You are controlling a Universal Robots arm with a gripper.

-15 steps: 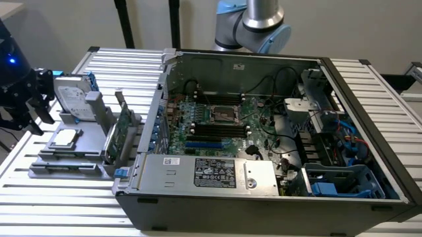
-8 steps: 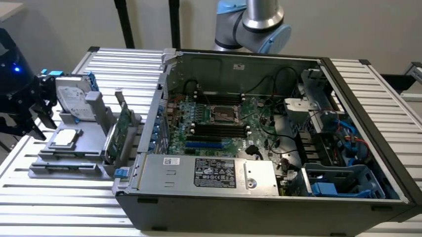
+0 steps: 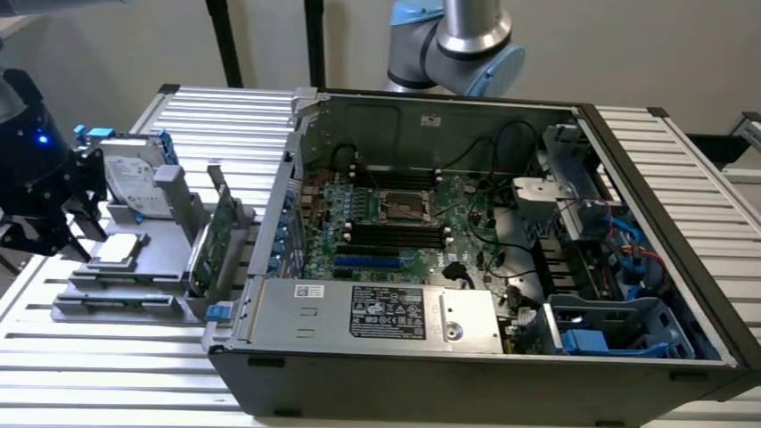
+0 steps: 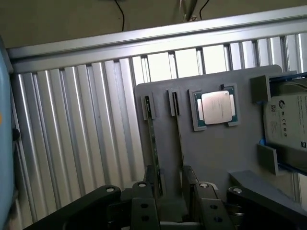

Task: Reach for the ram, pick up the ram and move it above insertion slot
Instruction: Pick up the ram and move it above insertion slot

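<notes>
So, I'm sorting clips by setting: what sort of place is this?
Probably a robotics lab bench for computer assembly: an open grey desktop computer case with its green motherboard exposed, a grey slotted fixture holding a silver hard drive, all on a ribbed aluminium table.

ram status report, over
Black gripper open, empty, over grey fixture. Thin green ram stick on edge in its slot, not gripped, roughly between the jaws. Neighbouring edge-on board close beside it.
</notes>
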